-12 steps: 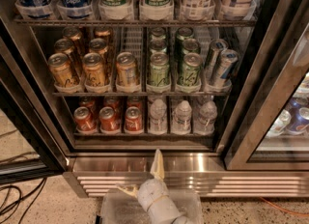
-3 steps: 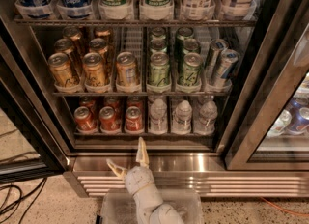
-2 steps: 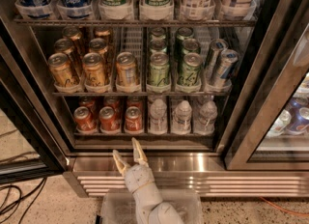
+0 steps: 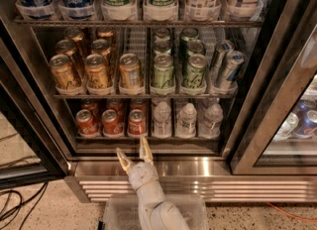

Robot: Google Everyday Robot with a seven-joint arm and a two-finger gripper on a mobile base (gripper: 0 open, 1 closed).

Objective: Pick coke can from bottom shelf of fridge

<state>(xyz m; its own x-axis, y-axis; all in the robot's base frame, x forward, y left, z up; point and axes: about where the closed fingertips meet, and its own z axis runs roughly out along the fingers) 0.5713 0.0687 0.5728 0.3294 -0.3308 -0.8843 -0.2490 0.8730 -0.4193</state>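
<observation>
The fridge (image 4: pixel 163 167) stands open in front of me. Its bottom shelf (image 4: pixel 148 136) holds three red coke cans in the front row: left (image 4: pixel 87 122), middle (image 4: pixel 112 122) and right (image 4: pixel 136 122), with more red cans behind them. My gripper (image 4: pixel 133 155) is open and empty. It sits just below the shelf's front rail, in front of the steel sill, under the middle and right coke cans. Its fingertips (image 4: pixel 145 149) point up toward the shelf and touch no can.
Clear water bottles (image 4: pixel 187 120) fill the right half of the bottom shelf. Gold-orange cans (image 4: pixel 97 73) and green cans (image 4: pixel 163 71) stand on the rack above. A dark door frame (image 4: pixel 29 125) is at left, and a glass door (image 4: pixel 277 100) at right. Cables (image 4: pixel 15 209) lie on the floor.
My gripper has swung left from under the bottles to under the coke cans, risen a little toward the shelf rail, and its fingers have drawn closer together.
</observation>
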